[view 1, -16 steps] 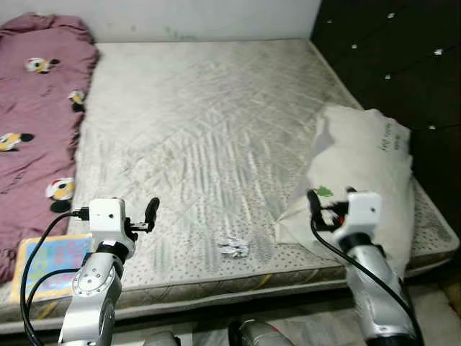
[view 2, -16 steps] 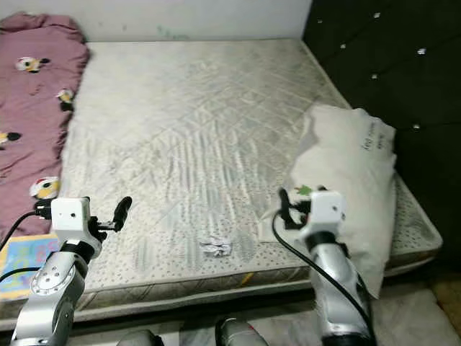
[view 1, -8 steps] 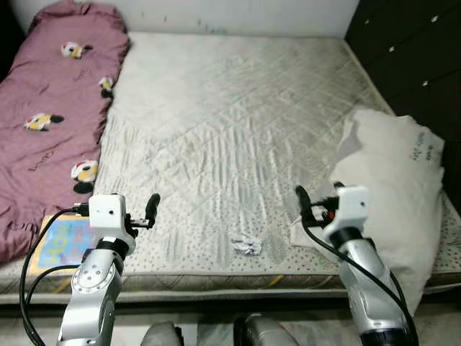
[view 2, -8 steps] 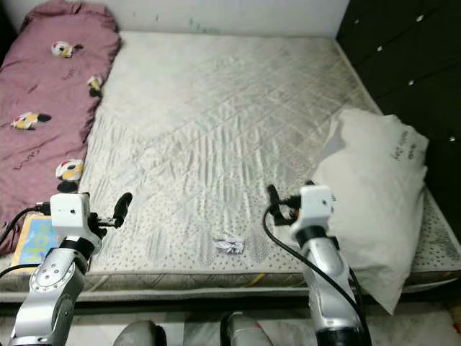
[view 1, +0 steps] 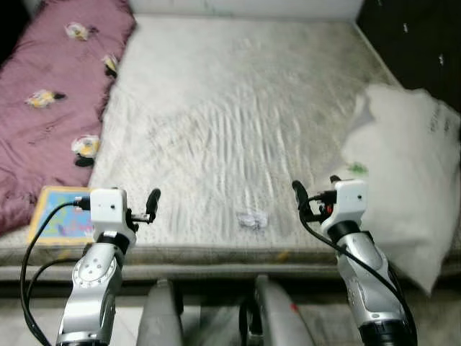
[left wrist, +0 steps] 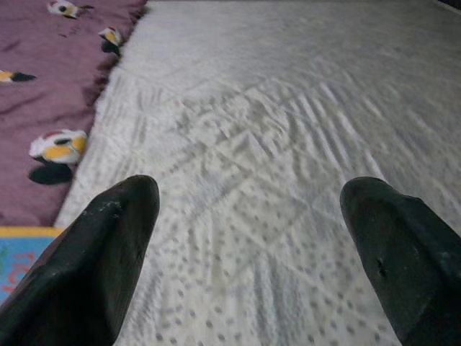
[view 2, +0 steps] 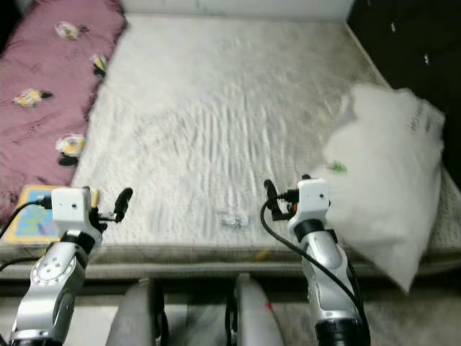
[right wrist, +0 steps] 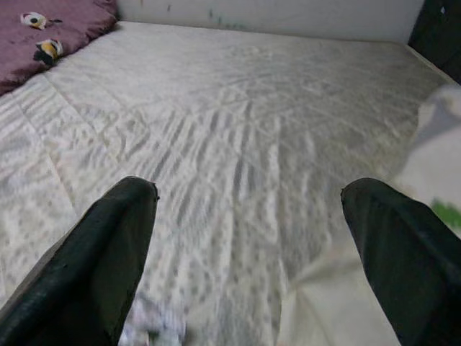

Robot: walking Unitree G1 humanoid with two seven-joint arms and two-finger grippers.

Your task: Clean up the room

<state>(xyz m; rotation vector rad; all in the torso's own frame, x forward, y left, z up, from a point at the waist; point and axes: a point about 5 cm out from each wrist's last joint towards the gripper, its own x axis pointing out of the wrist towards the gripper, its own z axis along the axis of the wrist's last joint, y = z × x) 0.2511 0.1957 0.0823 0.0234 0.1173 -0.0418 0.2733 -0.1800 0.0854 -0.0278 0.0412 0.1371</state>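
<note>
Lying near the mattress [view 1: 238,122] edge between both gaping grippers, the crumpled paper scrap [view 1: 252,220] sits nearer the right gripper [view 1: 297,193] than the left gripper [view 1: 153,200].

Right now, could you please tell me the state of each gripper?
Left gripper: open, holding nothing, above the mattress.
Right gripper: open, holding nothing, above the mattress.

Small crumpled scrap [view 1: 253,220] on mattress [view 1: 238,108], blurred beyond telling; blanket [view 1: 50,94] edge-cropped.
</note>
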